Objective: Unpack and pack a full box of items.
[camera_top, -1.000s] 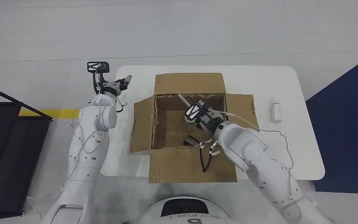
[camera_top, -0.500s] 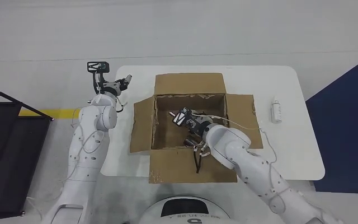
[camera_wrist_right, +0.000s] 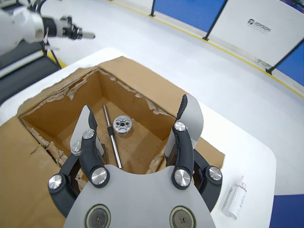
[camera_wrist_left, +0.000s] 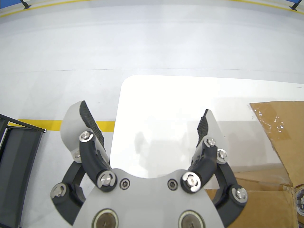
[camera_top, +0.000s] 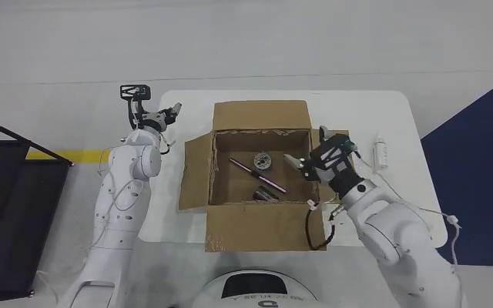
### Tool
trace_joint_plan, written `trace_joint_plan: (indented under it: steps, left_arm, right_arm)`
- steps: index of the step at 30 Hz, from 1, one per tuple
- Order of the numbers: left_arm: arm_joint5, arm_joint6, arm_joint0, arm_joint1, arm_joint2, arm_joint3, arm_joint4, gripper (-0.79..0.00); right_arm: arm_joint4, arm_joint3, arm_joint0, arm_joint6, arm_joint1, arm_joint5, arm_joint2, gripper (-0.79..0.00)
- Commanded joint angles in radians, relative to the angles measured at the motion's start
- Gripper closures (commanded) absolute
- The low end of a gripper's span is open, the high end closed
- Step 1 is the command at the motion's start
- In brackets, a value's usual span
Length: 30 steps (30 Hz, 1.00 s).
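Overhead, the open cardboard box [camera_top: 196,173] sits on the worktop [camera_top: 385,108], holding a thin rod [camera_top: 258,173], a metal disc [camera_top: 263,160] and a small cylinder [camera_top: 266,194]; a white bottle [camera_top: 380,152] lies near its right flap. The right claw [camera_top: 306,148] hangs at the box's right wall, and the left claw [camera_top: 174,110] is over the worktop's far left corner. Left wrist: that claw is spread and empty. Right wrist: that claw is spread wide above the box, gripping nothing.

Cardboard box [camera_top: 196,173] open, flaps spread; inside: slim rod [camera_top: 258,174], round metal hub [camera_top: 263,160], small cylinder [camera_top: 266,194]. White bottle [camera_top: 380,152] lies beside.
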Motion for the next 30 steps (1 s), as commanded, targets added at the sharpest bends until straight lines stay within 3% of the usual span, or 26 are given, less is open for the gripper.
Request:
trace_joint_plan:
  steps: [1,5,9,12,17,20,25,28,30]
  left_arm:
    - [0.0,0.0,0.0,0.0,0.0,0.0,0.0,-0.785]
    - [0.0,0.0,0.0,0.0,0.0,0.0,0.0,-0.785]
    - [0.0,0.0,0.0,0.0,0.0,0.0,0.0,-0.785]
    - [0.0,0.0,0.0,0.0,0.0,0.0,0.0,-0.785]
    - [0.0,0.0,0.0,0.0,0.0,0.0,0.0,-0.785]
    - [0.0,0.0,0.0,0.0,0.0,0.0,0.0,-0.785]
    - [0.0,0.0,0.0,0.0,0.0,0.0,0.0,-0.785]
    - [0.0,0.0,0.0,0.0,0.0,0.0,0.0,-0.785]
    - [0.0,0.0,0.0,0.0,0.0,0.0,0.0,-0.785]
  right_arm:
    - [0.135,0.031,-0.107,-0.115,0.0,-0.022,0.18,-0.659]
    - [0.352,0.156,-0.186,-0.189,-0.003,-0.075,0.381,-0.619]
    - [0.451,0.278,-0.139,-0.072,-0.001,0.004,0.442,-0.585]
    - [0.457,0.373,-0.057,0.081,0.007,0.03,0.416,-0.591]
    - [0.466,0.555,0.083,0.276,0.024,-0.028,0.38,-0.505]
    - [0.435,0.662,0.161,0.312,0.031,-0.027,0.361,-0.388]
    - [0.36,0.805,0.286,0.346,0.04,-0.068,0.305,-0.372]
    - [0.256,0.902,0.37,0.349,0.041,-0.002,0.251,-0.385]
    - [0.249,0.96,0.412,0.328,0.04,-0.018,0.226,-0.391]
